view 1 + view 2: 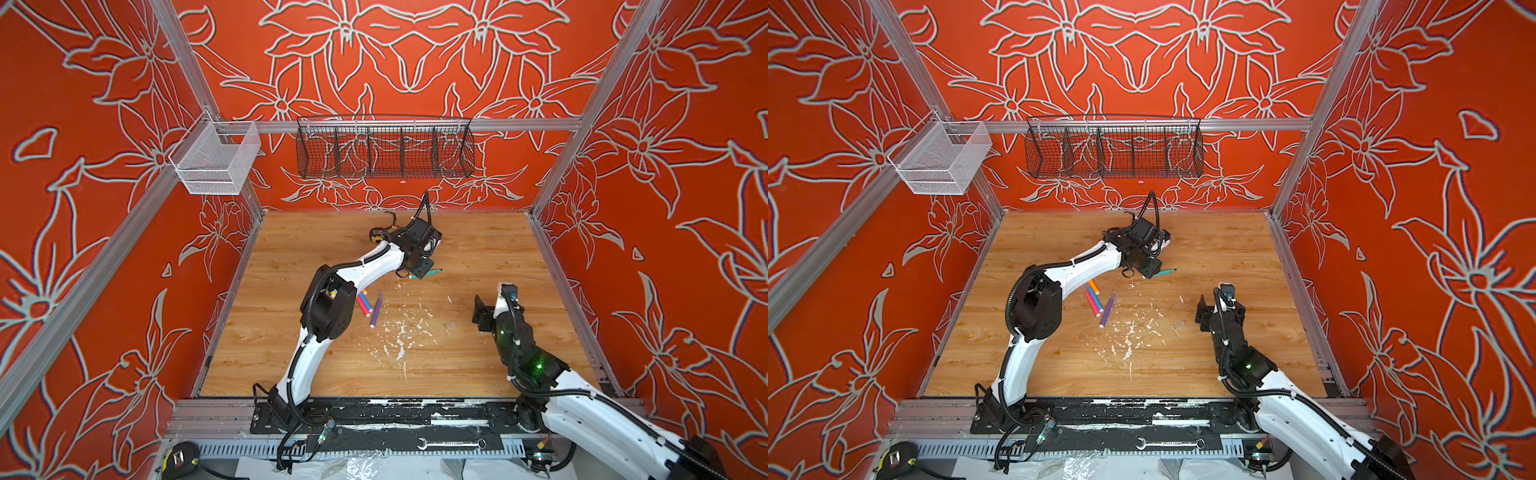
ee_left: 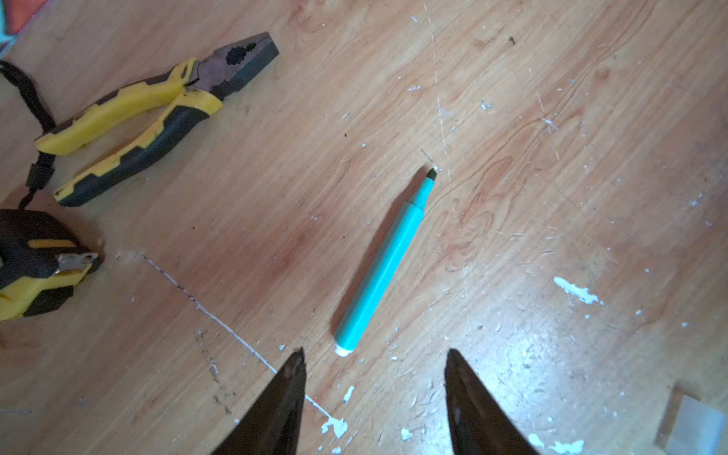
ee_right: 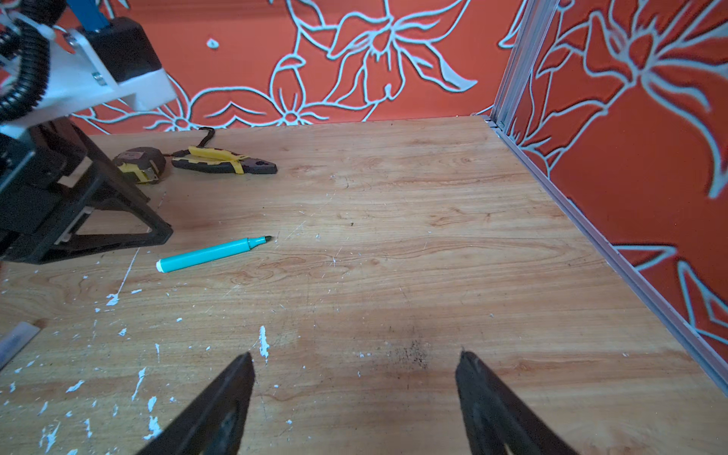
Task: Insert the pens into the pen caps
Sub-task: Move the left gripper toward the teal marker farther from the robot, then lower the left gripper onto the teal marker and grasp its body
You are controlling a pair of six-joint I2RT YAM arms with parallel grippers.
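Left tool (image 2: 375, 352) open, just short of the green pen (image 2: 384, 268), butt end first.
The pen lies flat mid-surface, a bit toward the far edge. Its whitish end is nearest the tool, bare tip pointing away, long axis roughly along the tool's reach. Jaws apart, nothing between them. Left arm stretched out, wrist tipped down low. Right tool (image 3: 354, 352) open and empty, well apart toward the right edge, so left is nearer.
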